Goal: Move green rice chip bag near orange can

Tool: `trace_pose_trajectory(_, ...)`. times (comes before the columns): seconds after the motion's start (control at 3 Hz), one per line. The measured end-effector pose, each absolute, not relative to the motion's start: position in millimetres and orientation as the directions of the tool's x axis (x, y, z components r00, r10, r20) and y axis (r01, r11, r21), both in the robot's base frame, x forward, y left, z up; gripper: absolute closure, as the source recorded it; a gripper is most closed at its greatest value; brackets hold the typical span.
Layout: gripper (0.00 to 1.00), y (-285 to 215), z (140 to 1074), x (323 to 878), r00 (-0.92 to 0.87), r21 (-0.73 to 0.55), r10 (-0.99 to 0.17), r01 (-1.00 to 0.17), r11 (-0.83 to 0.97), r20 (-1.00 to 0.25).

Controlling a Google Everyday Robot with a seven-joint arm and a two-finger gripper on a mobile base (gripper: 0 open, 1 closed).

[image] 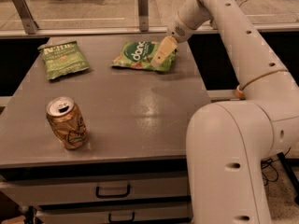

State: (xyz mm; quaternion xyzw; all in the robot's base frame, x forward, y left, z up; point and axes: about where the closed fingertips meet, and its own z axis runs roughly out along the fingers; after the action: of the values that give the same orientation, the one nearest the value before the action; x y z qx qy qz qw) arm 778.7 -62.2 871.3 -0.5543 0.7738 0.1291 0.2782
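Observation:
The green rice chip bag [140, 56] lies flat at the back middle of the grey table [131, 111], bright green with a dark round logo. My gripper [162, 54] hangs over the bag's right part, its pale fingers pointing down and left, close above or touching the bag. The orange can [67, 122] stands upright near the table's front left, well apart from the bag.
A duller olive-green bag [63, 59] lies at the back left. My white arm and base [233, 153] fill the right side, next to the table's right edge. Drawers with handles [112, 191] sit under the tabletop. A rail with posts [142, 4] runs behind the table.

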Motion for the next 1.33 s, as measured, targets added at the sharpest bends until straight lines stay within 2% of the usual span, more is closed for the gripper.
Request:
trace_pose_trajectory(0.33, 0.17, -61, 860, 787, -0.280, -0.070, -0.762, -0.918, 0.390, -0.584)
trace_pose_trajectory(1.33, 0.88, -56, 880, 773, -0.270, -0.046, -0.748, -0.927, 0.372, -0.606)
